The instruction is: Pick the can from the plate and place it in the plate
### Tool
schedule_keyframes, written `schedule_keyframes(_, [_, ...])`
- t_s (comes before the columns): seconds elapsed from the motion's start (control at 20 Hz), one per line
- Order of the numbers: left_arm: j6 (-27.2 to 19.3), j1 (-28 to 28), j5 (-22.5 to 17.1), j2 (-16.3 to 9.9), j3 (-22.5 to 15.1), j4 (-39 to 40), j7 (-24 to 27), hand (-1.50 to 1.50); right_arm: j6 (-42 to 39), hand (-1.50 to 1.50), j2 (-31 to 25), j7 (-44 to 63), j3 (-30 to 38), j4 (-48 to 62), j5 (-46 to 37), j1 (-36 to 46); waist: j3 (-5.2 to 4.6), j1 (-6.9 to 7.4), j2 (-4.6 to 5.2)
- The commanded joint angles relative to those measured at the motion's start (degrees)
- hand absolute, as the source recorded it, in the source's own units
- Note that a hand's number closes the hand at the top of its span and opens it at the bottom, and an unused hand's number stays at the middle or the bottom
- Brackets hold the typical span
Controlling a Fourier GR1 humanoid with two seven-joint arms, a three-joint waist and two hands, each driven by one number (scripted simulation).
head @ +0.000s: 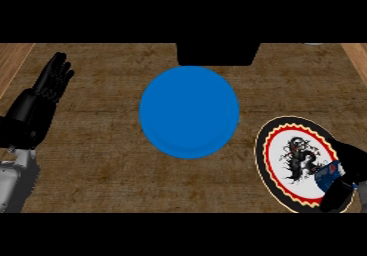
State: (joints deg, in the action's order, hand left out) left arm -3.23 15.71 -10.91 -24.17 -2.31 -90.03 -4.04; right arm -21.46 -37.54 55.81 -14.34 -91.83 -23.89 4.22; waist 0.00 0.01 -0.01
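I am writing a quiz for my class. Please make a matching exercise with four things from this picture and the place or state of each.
Things:
1. blue plate
2. can
3. left hand
4. patterned plate

Places or states:
A. held by the right hand
B. at the left edge, open, fingers up
C. middle of the counter
D. lower right, under the can

Pairs: 1-C, 2-A, 3-B, 4-D

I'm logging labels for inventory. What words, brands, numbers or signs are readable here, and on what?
None can be read.
Can: blue, white and red label, too blurred to read, partly hidden by the right hand.
Patterned plate: a black figure, no lettering.
Blue plate: plain.
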Motion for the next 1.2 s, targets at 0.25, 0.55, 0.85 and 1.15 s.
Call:
schedule_keyframes(0.25, [2.57,0.45,1.54,1.44,3.07,1.78,0.81,0.00,4.08,1.50,3.96,-6.84,1.76,7.49,-8.30,-1.19,0.01,-0.10,0.05])
schedule_keyframes(0.55, [3.39,-1.30,1.23,1.06,4.38,-0.13,0.19,0.00,15.43,1.50,3.55,-11.66,0.52,5.66,-18.89,-4.68,0.01,-0.22,-0.04])
schedule_keyframes(0.85, [1.22,-0.04,4.53,3.05,2.71,0.51,0.23,0.00,29.06,1.50,3.19,-17.02,3.80,-2.05,-22.35,-21.38,0.02,-1.13,-0.08])
schedule_keyframes(1.15, [2.03,-2.11,4.10,4.09,2.97,-3.49,-1.97,0.00,30.52,1.50,1.75,-13.91,4.87,-17.93,-29.30,-26.72,-0.02,-0.83,-0.20])
